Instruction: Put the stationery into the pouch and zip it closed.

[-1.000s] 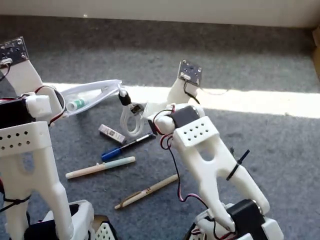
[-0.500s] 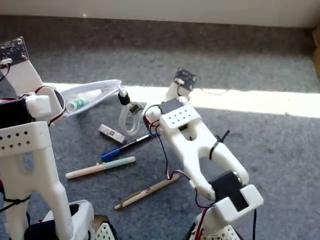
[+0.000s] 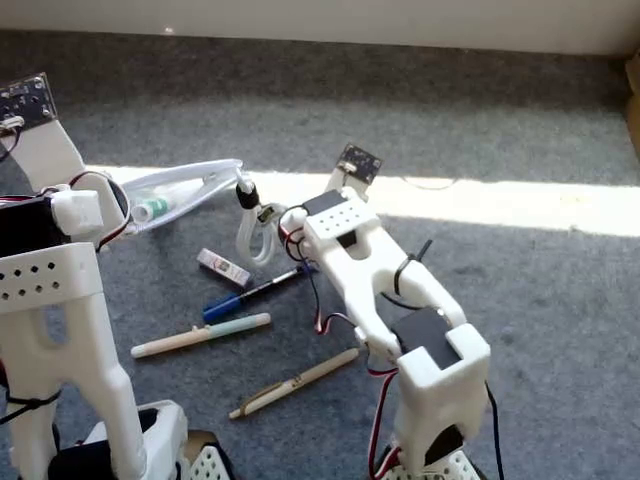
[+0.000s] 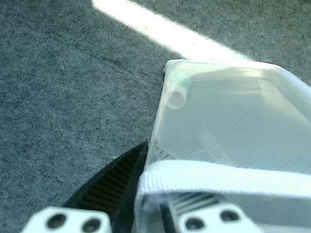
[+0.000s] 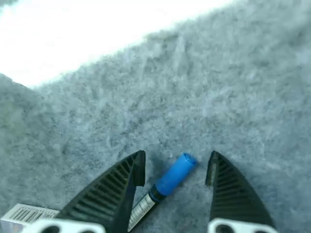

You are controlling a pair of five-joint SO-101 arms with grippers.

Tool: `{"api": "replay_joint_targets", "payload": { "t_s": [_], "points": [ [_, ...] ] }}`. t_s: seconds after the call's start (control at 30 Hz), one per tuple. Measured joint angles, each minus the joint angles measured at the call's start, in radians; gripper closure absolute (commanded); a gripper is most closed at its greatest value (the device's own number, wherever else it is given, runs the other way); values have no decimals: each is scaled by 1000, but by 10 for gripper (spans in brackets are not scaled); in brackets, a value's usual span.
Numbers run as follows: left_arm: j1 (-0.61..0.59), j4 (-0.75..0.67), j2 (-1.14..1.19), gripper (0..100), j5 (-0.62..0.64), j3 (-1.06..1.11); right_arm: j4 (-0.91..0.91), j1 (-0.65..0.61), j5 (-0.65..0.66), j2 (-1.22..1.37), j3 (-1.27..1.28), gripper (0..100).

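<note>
My left gripper [image 4: 146, 194] is shut on the edge of the clear pouch [image 4: 228, 126], holding it off the carpet at the far left [image 3: 185, 190]. A green-and-white tube [image 4: 177, 92] lies inside it. My right gripper [image 5: 175, 170] is open and low over the carpet, with the blue end of a pen [image 5: 177, 172] between its fingers. In the high view that gripper [image 3: 262, 235] is just right of the pouch's mouth. On the carpet lie the blue pen [image 3: 240, 298], a small barcoded eraser [image 3: 222, 268], a cream marker [image 3: 200, 335] and a beige pen [image 3: 295, 382].
The grey carpet [image 3: 520, 300] is bare to the right of the right arm. A bright strip of sunlight [image 3: 500, 205] crosses it. The left arm [image 3: 60, 270] stands tall at the near left. The eraser [image 5: 24, 216] sits beside the right gripper.
The right arm has folded forward and to the left, bringing its gripper down over the pen. The left arm and the pouch have not moved.
</note>
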Motion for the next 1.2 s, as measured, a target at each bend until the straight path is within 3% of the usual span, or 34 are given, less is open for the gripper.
{"api": "replay_joint_targets", "payload": {
  "t_s": [0.1,0.47,0.57,0.83,1.2],
  "points": [
    [0,0,0,993,0,0,2,6,0,18,-11,933],
    [0,0,0,993,0,0,5,37,0,41,-12,942],
    [0,0,0,993,0,0,5,51,0,41,-12,993],
    [0,0,0,993,0,0,11,63,0,43,-11,994],
    [0,0,0,993,0,0,267,130,32,68,-253,994]
  ]
}}
